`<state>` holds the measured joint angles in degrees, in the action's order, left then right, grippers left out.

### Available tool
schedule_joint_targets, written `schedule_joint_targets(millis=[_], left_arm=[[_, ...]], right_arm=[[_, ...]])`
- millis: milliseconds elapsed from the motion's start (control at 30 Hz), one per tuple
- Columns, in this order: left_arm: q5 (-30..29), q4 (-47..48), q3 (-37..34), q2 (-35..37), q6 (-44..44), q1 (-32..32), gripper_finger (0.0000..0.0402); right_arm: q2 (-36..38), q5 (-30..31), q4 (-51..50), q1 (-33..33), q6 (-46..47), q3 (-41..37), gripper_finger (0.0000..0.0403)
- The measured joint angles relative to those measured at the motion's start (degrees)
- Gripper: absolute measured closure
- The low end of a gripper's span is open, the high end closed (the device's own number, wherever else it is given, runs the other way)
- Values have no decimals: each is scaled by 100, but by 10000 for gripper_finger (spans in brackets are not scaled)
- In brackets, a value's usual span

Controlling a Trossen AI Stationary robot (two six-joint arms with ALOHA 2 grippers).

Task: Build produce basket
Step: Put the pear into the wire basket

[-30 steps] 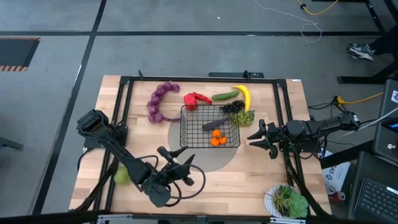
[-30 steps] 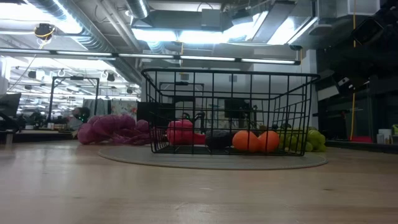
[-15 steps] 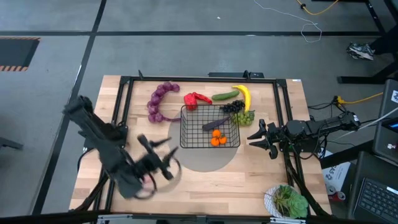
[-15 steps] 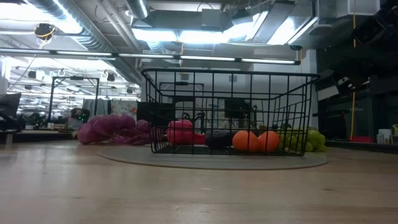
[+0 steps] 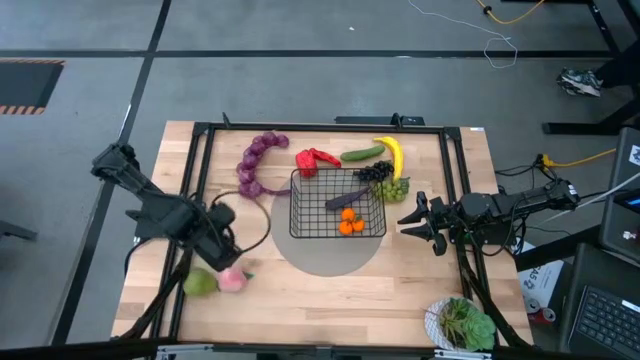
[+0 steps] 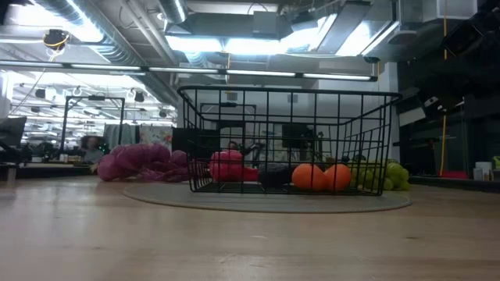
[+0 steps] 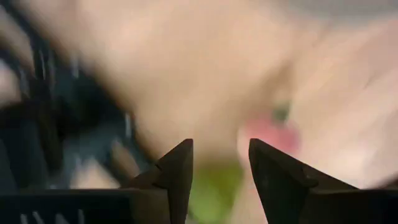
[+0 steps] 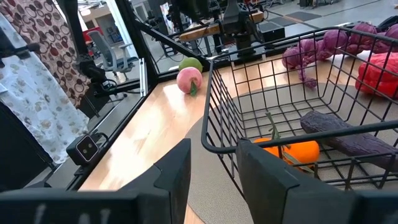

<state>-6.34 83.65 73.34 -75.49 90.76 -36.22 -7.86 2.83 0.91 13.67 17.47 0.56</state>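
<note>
Seen from above, a wooden worktop [image 5: 400, 290] carries a black wire basket [image 5: 337, 203] at its centre, sitting on a grey round mat [image 5: 325, 255]. Inside the basket lie three oranges [image 5: 349, 222] and a dark eggplant [image 5: 347, 198]. Outside it, at about 10 o'clock, curls a purple onion string [image 5: 252, 165]; at 12 o'clock sit a red pepper [image 5: 316, 159] and a cucumber [image 5: 362, 154]; at 1 o'clock a banana [image 5: 393, 155] and dark and green grapes [image 5: 385, 180].

The left gripper [image 5: 222, 235] hangs at the basket's 8 o'clock, just above a pink peach [image 5: 233, 280] and a green pear [image 5: 200, 283] that lie side by side near the worktop's front left edge. Its wrist view shows the jaws apart with nothing between them, both fruits blurred just beyond the tips. The right gripper [image 5: 415, 222] waits at the basket's 3 o'clock, jaws parted and empty.

The step in hand appears to be picking up the peach or the pear. To do it well, the left arm should settle first, then centre one fruit between the jaws and come straight down. The fruits lie touching or nearly so, so a jaw could nudge the neighbour. Round fruit rolls; grip across its widest part, lift clear, then carry it over the basket rim before letting go.
</note>
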Motion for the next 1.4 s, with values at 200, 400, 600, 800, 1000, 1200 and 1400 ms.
schedule_joint_targets(millis=[200,400,600,800,1000,1200,1400], left_arm=[[420,-193,0,-344,484,-694,274],[767,-521,2,-1260,-518,-1038,293],[1231,-895,2,-2172,-1080,-1115,301],[1792,-1090,2,-2866,-1367,-1144,300],[1278,-1275,2,-3119,-1779,-1131,303],[-264,-1342,2,-3121,-1798,-975,303],[700,-1369,2,-3121,-2231,-783,303]], right_arm=[[0,0,0,1,22,0,272],[-2,0,0,0,16,0,272],[-1,0,0,1,32,0,272],[-1,-122,-20,1,173,0,272],[0,-111,-20,0,164,0,272],[0,-103,-20,2,156,0,272],[0,-103,-20,0,155,0,272]])
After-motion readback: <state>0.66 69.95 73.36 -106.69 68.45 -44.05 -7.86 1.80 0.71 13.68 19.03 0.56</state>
